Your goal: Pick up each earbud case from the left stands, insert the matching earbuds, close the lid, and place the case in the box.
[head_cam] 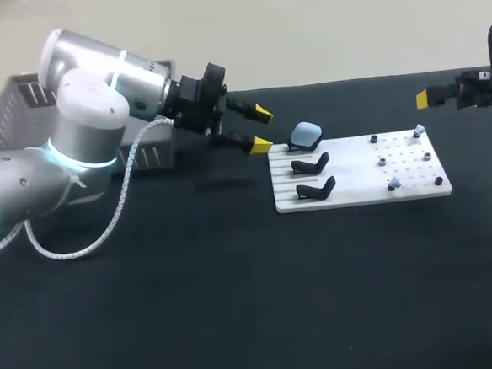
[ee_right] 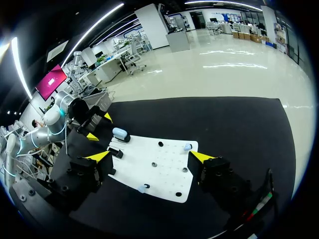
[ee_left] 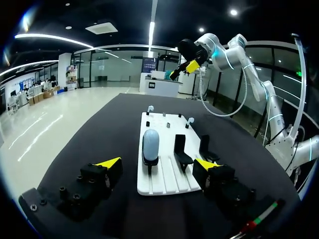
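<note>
The left pincer [ee_left: 157, 163] is held wide open with nothing grasped, its yellow tips just short of the left end of a white board [head_cam: 361, 195] that lies on the black tabletop [head_cam: 237, 303]. At that end of the board three black stands [head_cam: 312, 165] are set in a row. A pale blue earbud case [head_cam: 305, 133] is seated upright on the rearmost one, just ahead of the open fingers but untouched by them. Toward the board's other end, two pale earbuds [head_cam: 418, 130] are set among small black pegs [head_cam: 382, 161]. The right pincer [ee_right: 149, 157] is likewise spread wide and holds nothing, off the board's right end and apart from it. A slatted grey box [head_cam: 13, 108] is seen behind the left arm.
</note>
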Controlling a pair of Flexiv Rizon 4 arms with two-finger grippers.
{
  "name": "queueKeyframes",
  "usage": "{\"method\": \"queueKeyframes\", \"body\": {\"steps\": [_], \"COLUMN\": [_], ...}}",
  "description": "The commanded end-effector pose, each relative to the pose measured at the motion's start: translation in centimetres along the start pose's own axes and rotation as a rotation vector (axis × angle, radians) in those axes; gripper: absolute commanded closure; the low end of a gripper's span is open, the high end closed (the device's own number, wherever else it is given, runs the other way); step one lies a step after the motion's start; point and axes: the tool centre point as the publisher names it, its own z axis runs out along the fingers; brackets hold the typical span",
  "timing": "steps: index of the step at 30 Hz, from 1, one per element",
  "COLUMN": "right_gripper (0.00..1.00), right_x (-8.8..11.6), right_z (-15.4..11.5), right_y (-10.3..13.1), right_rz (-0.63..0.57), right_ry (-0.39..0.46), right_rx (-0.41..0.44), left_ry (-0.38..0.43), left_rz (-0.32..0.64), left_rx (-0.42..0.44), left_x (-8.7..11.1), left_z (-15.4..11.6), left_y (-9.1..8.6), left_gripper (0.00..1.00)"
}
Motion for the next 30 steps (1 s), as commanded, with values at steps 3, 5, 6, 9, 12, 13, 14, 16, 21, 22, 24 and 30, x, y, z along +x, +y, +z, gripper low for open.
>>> {"method": "queueKeyframes", "body": {"steps": [3, 5, 6, 9, 12, 13, 14, 16, 21, 22, 24, 30], "right_gripper": [0.00, 0.00, 0.00, 0.00, 0.00, 0.00, 0.00, 0.00, 0.00, 0.00, 0.00, 0.00], "right_x": [0.0, 0.0, 0.0, 0.0, 0.0, 0.0, 0.0, 0.0, 0.0, 0.0, 0.0, 0.0], "right_z": [-0.1, -0.1, -0.1, -0.1, -0.1, -0.1, -0.1, -0.1, -0.1, -0.1, -0.1, -0.1], "right_y": [0.0, 0.0, 0.0, 0.0, 0.0, 0.0, 0.0, 0.0, 0.0, 0.0, 0.0, 0.0], "right_rz": [0.000, 0.000, 0.000, 0.000, 0.000, 0.000, 0.000, 0.000, 0.000, 0.000, 0.000, 0.000], "right_ry": [0.000, 0.000, 0.000, 0.000, 0.000, 0.000, 0.000, 0.000, 0.000, 0.000, 0.000, 0.000], "right_rx": [0.003, 0.003, 0.003, 0.003, 0.003, 0.003, 0.003, 0.003, 0.003, 0.003, 0.003, 0.003], "left_ry": [0.000, 0.002, 0.003, 0.009, 0.010, 0.010, 0.010, 0.010, 0.009, 0.010, 0.012, 0.028], "left_rz": [-0.013, -0.011, -0.010, -0.006, -0.005, -0.005, -0.005, -0.007, -0.009, -0.008, -0.008, -0.003], "left_rx": [0.022, 0.022, 0.022, 0.028, 0.034, 0.036, 0.037, 0.040, 0.050, 0.051, 0.056, 0.063], "left_x": [0.0, -0.1, -0.1, -0.2, -0.1, -0.1, -0.1, 0.0, 0.0, 0.0, -0.1, -0.2], "left_z": [0.4, 0.6, 0.8, 1.1, 1.4, 1.5, 1.6, 1.8, 2.3, 2.4, 2.6, 3.0], "left_y": [1.0, 1.2, 1.3, 1.5, 1.6, 1.6, 1.7, 1.7, 1.7, 1.6, 1.5, 1.3], "left_gripper": [0.05, 0.12, 0.13, 0.26, 0.29, 0.29, 0.29, 0.30, 0.31, 0.32, 0.34, 0.36]}}
